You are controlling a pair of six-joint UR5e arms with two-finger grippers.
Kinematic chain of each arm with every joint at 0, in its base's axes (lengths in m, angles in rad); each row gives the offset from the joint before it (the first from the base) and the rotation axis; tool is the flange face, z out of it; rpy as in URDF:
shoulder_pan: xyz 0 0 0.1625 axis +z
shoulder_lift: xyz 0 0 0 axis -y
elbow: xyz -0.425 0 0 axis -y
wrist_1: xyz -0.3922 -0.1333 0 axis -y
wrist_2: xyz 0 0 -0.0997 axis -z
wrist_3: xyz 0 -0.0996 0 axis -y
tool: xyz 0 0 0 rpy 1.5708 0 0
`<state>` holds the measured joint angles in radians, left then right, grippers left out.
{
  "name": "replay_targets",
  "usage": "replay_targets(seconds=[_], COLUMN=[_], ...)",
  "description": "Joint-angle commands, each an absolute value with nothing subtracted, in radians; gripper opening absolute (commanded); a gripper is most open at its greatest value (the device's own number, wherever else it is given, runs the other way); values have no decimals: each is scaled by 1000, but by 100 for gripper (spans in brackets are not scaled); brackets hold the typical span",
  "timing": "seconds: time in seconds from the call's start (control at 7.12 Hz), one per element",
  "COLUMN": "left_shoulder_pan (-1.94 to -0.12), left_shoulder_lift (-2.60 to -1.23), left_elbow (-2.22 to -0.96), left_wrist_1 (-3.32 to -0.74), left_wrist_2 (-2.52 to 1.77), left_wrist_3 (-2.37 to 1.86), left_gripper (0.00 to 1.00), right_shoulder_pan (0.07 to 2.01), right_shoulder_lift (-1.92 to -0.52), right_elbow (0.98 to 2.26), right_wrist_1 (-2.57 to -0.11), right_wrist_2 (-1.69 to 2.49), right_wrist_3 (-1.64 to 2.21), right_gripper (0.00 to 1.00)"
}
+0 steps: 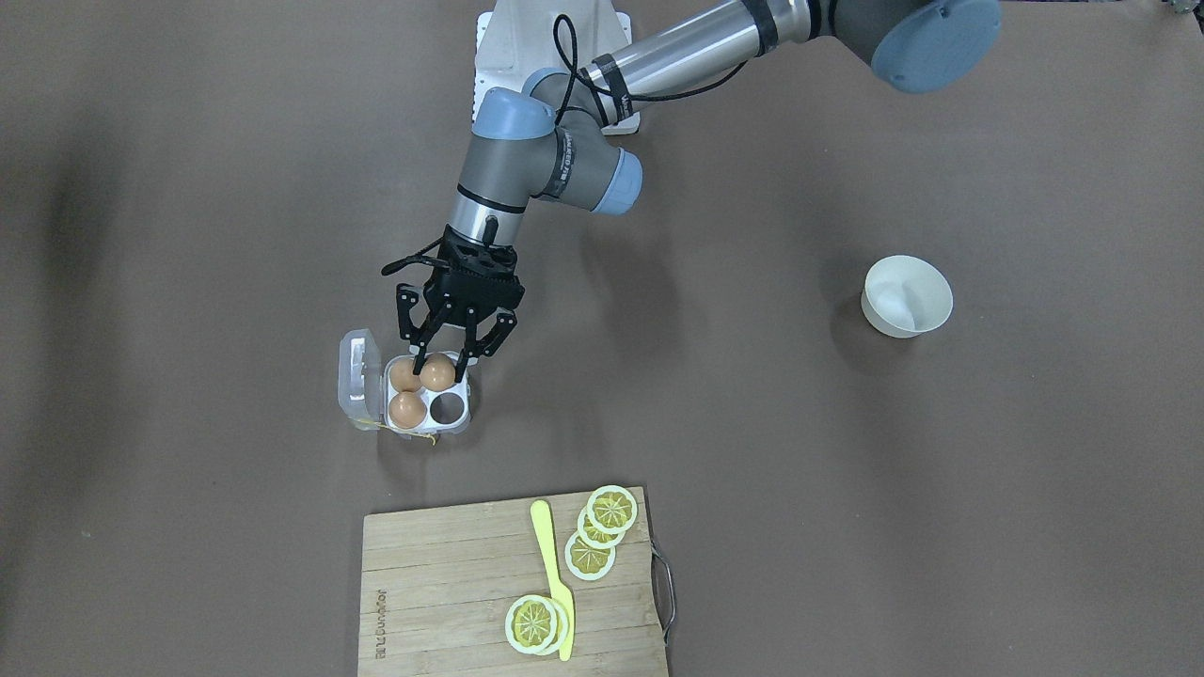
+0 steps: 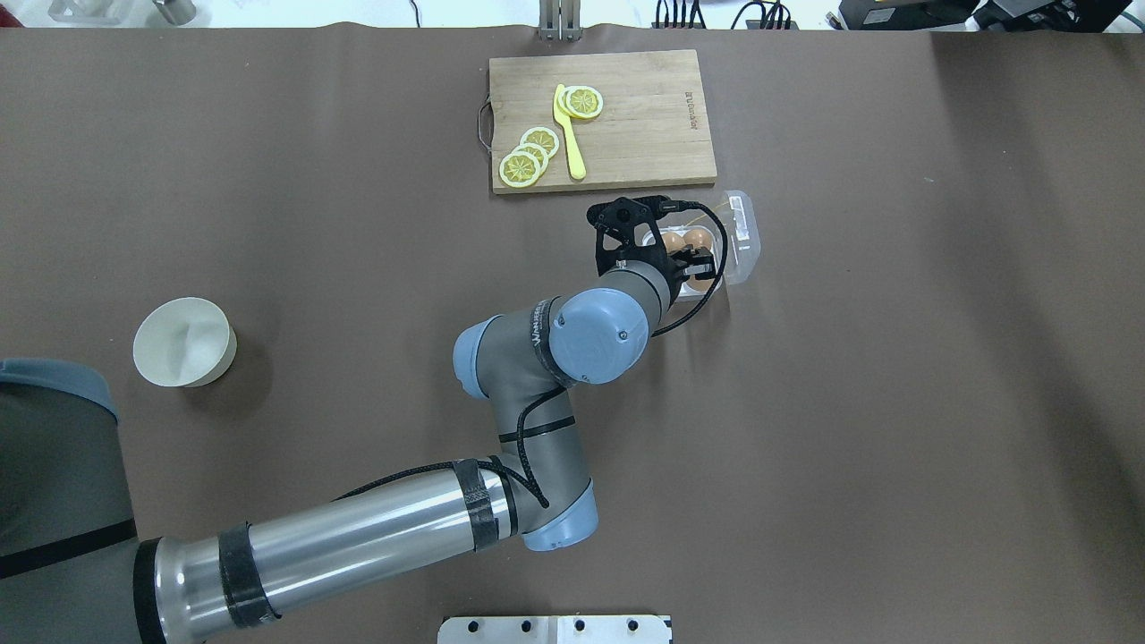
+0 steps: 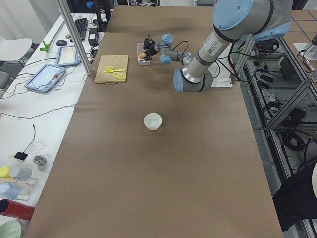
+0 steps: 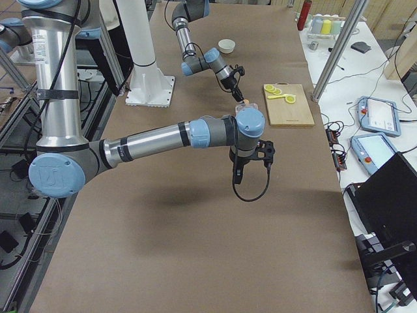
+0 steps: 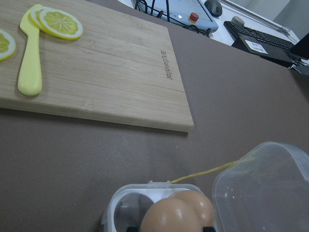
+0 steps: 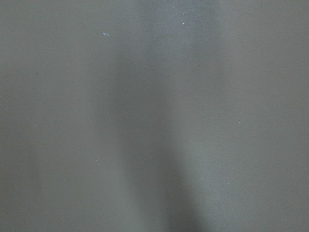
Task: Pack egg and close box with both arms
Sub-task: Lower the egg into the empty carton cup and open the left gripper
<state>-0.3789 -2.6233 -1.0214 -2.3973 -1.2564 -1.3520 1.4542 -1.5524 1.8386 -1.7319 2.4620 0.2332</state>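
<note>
The box [image 1: 467, 416], a clear four-cell carton, stands open with its lid [image 1: 357, 381] tilted up beside it. My left gripper [image 1: 438, 369] reaches down into it, its fingers closed on either side of the egg [image 1: 438, 374], which sits in one cell. Two more brown eggs [image 1: 406, 408] fill other cells, and one cell is empty. The left wrist view shows the egg [image 5: 166, 216] close up, the box [image 5: 120, 208] and its lid [image 5: 265, 188]. My right gripper [image 4: 251, 156] shows only in the exterior right view, above bare table; it is open.
A wooden cutting board [image 1: 451, 583] with lemon slices [image 1: 611, 509] and a yellow knife [image 1: 550, 574] lies just beyond the box. A white bowl [image 1: 908, 296] stands far off on my left side. The white base [image 1: 513, 47] is behind.
</note>
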Motion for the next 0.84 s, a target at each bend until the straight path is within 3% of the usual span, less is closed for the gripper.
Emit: replay_targets(seconds=[0.0, 0.14, 0.7], left_shoulder_pan=[-382, -388, -409], left_shoulder_lift=[-2625, -2623, -2620], left_elbow=[-1031, -1031, -1064], left_wrist_1=[-2399, -2399, -2398], left_wrist_2=[-1255, -1253, -1262], left_wrist_3=[-1353, -1354, -1350], left_gripper=[50, 69, 96], right_shoulder_pan=[1454, 1454, 1448], right_shoulder_lift=[-1552, -1552, -1548], right_elbow=[1839, 1841, 1844], right_wrist_1=[-1732, -1732, -1732], right_wrist_2=[2464, 2464, 2464], right_wrist_3=[233, 238, 239], right_gripper=[100, 100, 100])
